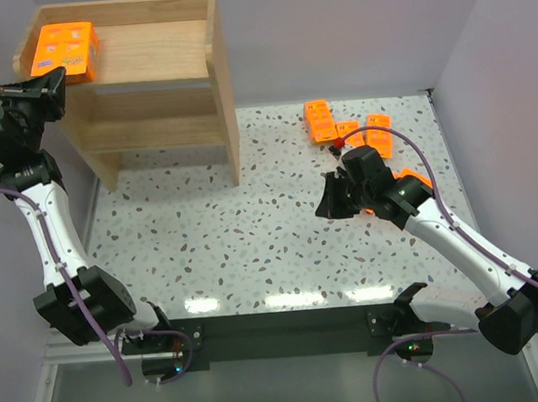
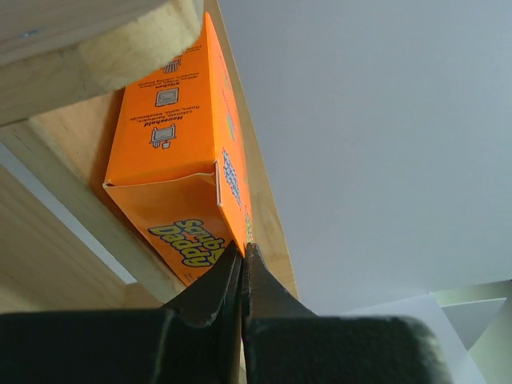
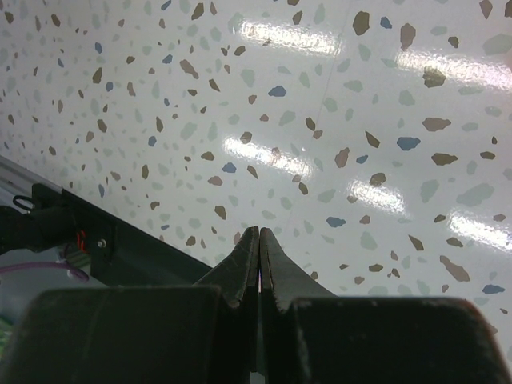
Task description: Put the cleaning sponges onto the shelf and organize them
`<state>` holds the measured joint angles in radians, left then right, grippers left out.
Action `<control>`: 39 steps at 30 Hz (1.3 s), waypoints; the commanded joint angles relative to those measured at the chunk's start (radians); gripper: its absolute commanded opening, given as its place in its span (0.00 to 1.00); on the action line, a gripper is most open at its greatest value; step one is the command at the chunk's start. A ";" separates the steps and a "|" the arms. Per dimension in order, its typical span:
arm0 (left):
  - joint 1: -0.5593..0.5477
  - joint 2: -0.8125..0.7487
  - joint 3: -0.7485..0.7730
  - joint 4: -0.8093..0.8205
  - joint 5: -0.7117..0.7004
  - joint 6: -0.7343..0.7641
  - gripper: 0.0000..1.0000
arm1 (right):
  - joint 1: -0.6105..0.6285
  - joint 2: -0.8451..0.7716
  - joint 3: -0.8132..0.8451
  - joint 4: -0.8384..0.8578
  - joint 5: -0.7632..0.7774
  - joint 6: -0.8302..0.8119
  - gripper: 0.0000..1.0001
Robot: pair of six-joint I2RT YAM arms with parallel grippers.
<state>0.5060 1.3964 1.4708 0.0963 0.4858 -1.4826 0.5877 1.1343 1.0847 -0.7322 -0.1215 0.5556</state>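
One orange sponge pack [image 1: 66,49] lies on the top tier of the wooden shelf [image 1: 160,56], at its left end. My left gripper [image 1: 53,86] is shut, its tips touching the pack's near edge. In the left wrist view the shut gripper [image 2: 242,250] meets the pack's [image 2: 176,136] lower corner, with nothing between the jaws. Several more orange packs [image 1: 319,121] lie on the table at the back right; one [image 1: 416,178] is partly hidden by my right arm. My right gripper [image 1: 327,204] is shut and empty above the table [image 3: 360,120]; it also shows in the right wrist view [image 3: 259,232].
The shelf's lower tier [image 1: 152,131] shows nothing on it. A wooden shelf rim [image 2: 72,64] is close to the left gripper. A white wall [image 1: 501,71] borders the table on the right. The arm bases' black rail [image 1: 280,335] runs along the near edge.
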 commanded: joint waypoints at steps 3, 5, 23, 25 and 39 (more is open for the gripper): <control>0.016 0.016 0.023 0.045 -0.047 -0.018 0.00 | -0.008 -0.010 0.038 0.017 -0.004 -0.019 0.00; 0.016 0.061 0.060 0.045 -0.021 -0.021 0.00 | -0.008 -0.013 0.038 0.013 -0.003 -0.019 0.00; 0.019 0.168 0.152 0.059 0.034 -0.041 0.35 | -0.009 -0.045 0.035 -0.024 0.011 -0.016 0.00; 0.017 0.158 0.149 0.063 0.036 -0.042 0.44 | -0.009 -0.047 0.035 -0.024 0.010 -0.016 0.00; -0.027 -0.204 -0.049 -0.079 0.062 0.085 0.85 | -0.060 -0.042 0.073 -0.114 0.239 0.032 0.50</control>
<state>0.5091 1.3170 1.4673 0.0711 0.5167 -1.4887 0.5648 1.0924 1.1103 -0.7998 -0.0090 0.5648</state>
